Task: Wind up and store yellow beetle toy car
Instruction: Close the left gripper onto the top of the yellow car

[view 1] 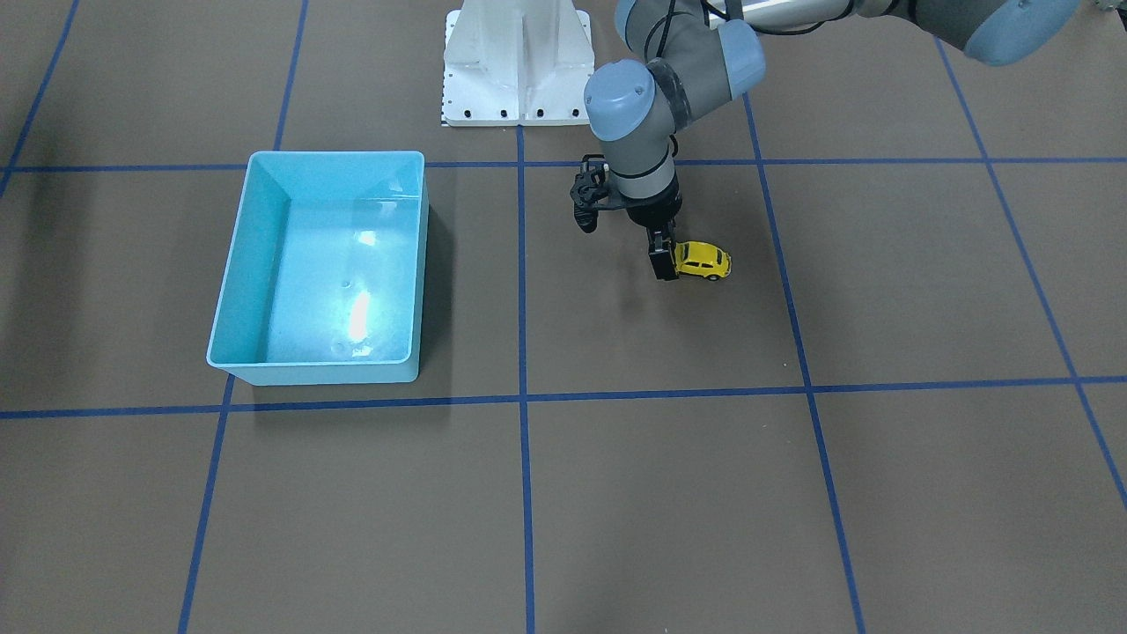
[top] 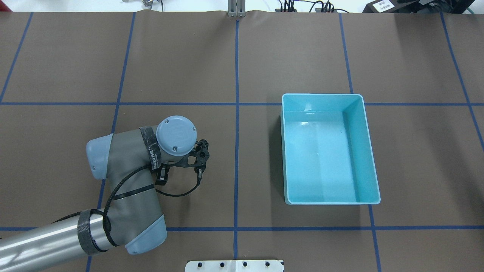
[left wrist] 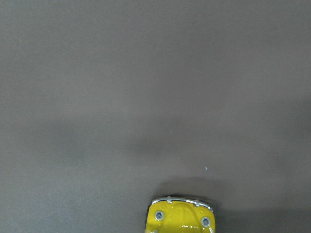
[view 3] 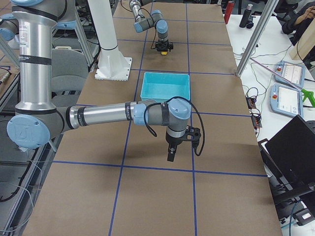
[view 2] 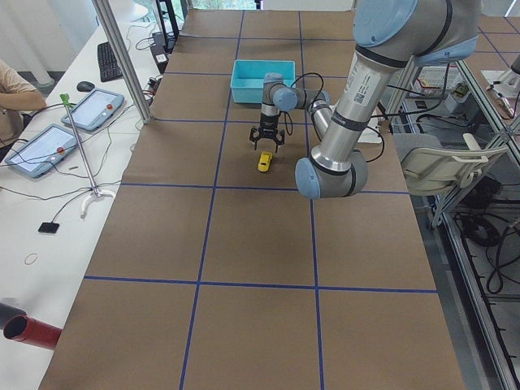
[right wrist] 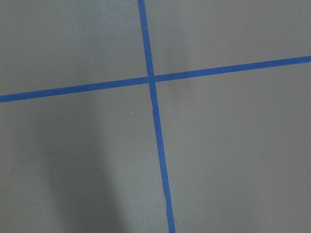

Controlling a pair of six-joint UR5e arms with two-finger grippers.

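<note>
Left gripper (view 1: 662,262) sits just beside the yellow beetle toy car (view 1: 703,261) at its 9 o'clock end, wide open; light-blue bin (view 1: 242,273) lies well apart toward 9 o'clock.

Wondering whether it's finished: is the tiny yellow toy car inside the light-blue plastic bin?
No, the tiny yellow toy car stands on the brown table, outside the light-blue plastic bin.

Beetle car (view 1: 703,261) sits on the bench (view 1: 616,493), robot's L half, right up against L pincer (view 1: 662,267), on its outer side. Bin (view 1: 242,264) on the R half, well apart from car; robot base (view 1: 518,70) behind & btwn them. R pincer (view 3: 171,157) hangs over bench past the bin, far R end.
</note>
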